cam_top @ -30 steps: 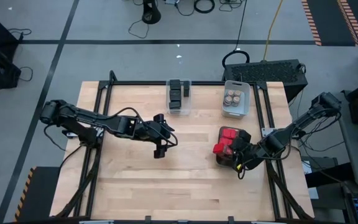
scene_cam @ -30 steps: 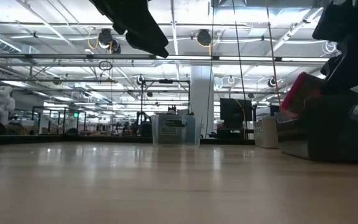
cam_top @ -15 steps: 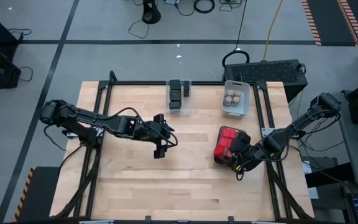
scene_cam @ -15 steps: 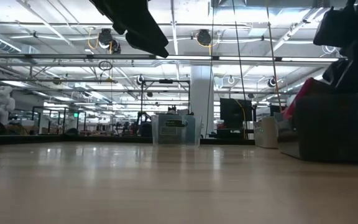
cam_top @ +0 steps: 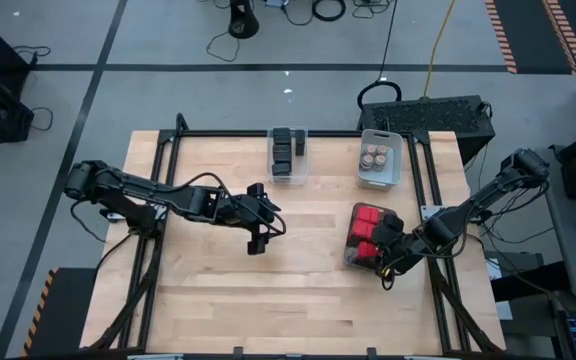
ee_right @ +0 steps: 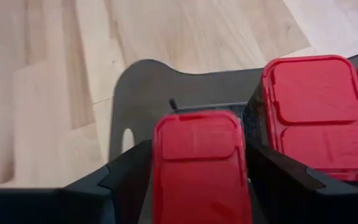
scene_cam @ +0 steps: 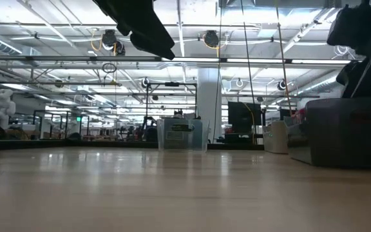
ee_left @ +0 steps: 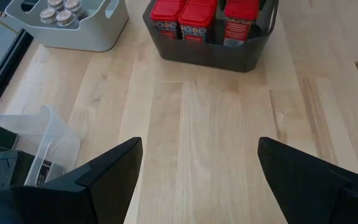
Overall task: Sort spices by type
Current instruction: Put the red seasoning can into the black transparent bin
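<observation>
My right gripper point(ee_right: 197, 171) stands over the near end of a dark bin point(cam_top: 368, 240), part open around a red tin point(ee_right: 197, 155). Other red tins point(cam_top: 370, 215) stand upright in that bin. My left gripper point(ee_left: 197, 180) hangs open above bare table near the middle point(cam_top: 258, 238), touching nothing. Dark tins point(cam_top: 286, 150) sit in a clear bin at the far edge. Tan-topped jars point(cam_top: 376, 156) sit in a white bin point(cam_top: 380, 170). In the low view the dark bin's wall point(scene_cam: 346, 132) hides the red tins. My right gripper's fingers stand loosely open by the red tin's two long sides, just below the lid point(ee_right: 197, 134), one finger point(ee_right: 132, 174) on each side. The fingers come from above, slanting in from the table's right. The tin stands upright inside the dark bin, beside the end wall with the handle cut-out point(ee_right: 126, 134); its base is hidden.
The clear bin point(ee_left: 36, 143) and the white bin point(ee_left: 73, 31) stand along the far edge. Bare wood lies between my left gripper and the dark bin point(ee_left: 210, 46), and across the table's near half.
My right gripper has moved down and slightly toward the table's right, taking the red tin from a tilted pose above the dark bin's rim to upright inside the bin. In the low view the tin has sunk out of sight behind the bin's wall.
</observation>
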`<act>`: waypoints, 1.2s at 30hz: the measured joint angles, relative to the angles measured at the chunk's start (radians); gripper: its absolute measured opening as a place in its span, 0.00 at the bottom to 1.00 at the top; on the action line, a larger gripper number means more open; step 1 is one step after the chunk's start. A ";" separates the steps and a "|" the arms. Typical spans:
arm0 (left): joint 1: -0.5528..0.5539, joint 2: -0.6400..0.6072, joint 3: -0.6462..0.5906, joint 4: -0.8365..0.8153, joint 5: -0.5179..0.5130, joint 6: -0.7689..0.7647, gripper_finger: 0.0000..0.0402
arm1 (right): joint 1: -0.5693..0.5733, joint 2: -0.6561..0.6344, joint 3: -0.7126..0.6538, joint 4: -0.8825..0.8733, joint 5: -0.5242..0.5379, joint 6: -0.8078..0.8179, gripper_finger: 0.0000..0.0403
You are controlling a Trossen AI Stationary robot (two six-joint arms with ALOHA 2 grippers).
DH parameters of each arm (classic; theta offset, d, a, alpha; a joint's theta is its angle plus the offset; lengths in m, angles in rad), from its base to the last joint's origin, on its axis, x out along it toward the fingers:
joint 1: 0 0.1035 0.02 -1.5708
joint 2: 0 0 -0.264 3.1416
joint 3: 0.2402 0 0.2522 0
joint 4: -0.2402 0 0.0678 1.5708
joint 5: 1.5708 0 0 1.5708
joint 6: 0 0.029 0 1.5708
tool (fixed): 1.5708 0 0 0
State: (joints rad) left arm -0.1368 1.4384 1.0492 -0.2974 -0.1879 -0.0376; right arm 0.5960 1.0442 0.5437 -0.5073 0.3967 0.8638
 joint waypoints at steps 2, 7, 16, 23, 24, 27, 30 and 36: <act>0.000 0.000 0.000 0.000 0.000 0.001 0.81 | 0.000 -0.015 0.011 -0.014 -0.008 0.002 0.61; 0.000 0.000 0.000 0.003 0.000 0.007 0.81 | 0.000 -0.053 0.092 -0.137 -0.007 0.007 0.60; 0.000 0.000 0.000 0.004 0.000 0.020 0.81 | -0.001 -0.044 0.261 -0.419 -0.088 0.152 0.50; 0.000 0.000 0.000 0.004 0.000 0.027 0.81 | -0.001 -0.009 0.264 -0.474 -0.199 0.228 0.16; 0.000 0.000 0.000 0.004 0.000 0.027 0.81 | 0.000 -0.001 0.264 -0.474 -0.206 0.227 0.09; 0.000 0.000 -0.008 0.012 0.000 0.027 0.81 | 0.000 0.023 0.264 -0.474 -0.215 0.220 0.03; 0.000 0.000 -0.030 0.017 0.000 0.024 0.81 | 0.000 0.050 0.264 -0.475 -0.216 0.219 0.03; 0.000 0.000 -0.047 0.022 0.000 0.020 0.81 | 0.000 0.106 0.264 -0.481 -0.221 0.215 0.01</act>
State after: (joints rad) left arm -0.1368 1.4387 1.0019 -0.2754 -0.1879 -0.0174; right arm 0.5957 1.1506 0.8082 -0.9882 0.1753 1.0790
